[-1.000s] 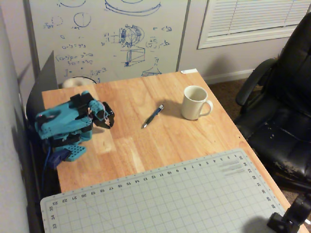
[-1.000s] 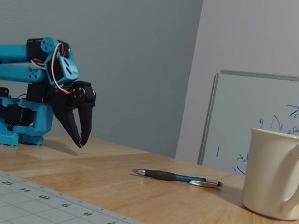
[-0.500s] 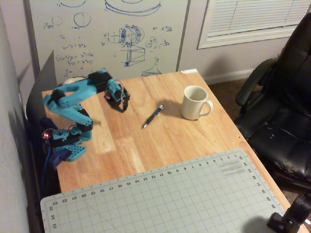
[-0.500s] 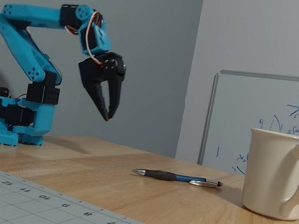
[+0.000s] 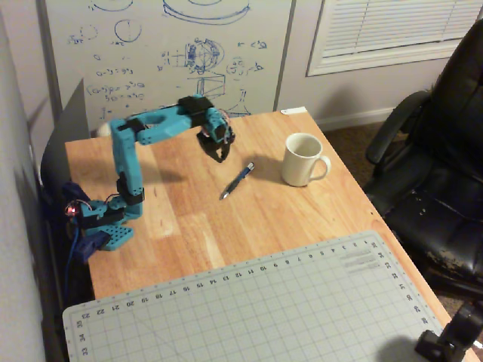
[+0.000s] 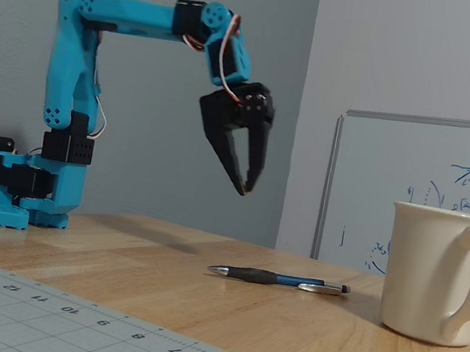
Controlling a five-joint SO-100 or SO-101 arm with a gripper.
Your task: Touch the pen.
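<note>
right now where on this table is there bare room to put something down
Most open: the bare wood between the arm base, the pen and the cutting mat. The mat is bare too. A smaller strip runs behind the mug towards the whiteboard. Crowded: the band across the middle, where the gripper hangs above the wood next to the pen and mug.

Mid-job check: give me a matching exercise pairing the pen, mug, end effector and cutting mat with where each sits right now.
Things:
1. pen
2. mug
3. end effector
4. cutting mat

Places:
A. in the air above the table, touching nothing
B. upright on the wood, handle away from the arm
C. flat on the wood between arm and mug
D. covering the table's near edge in the higher fixed view

Pairs: 1-C, 2-B, 3-A, 4-D
</note>
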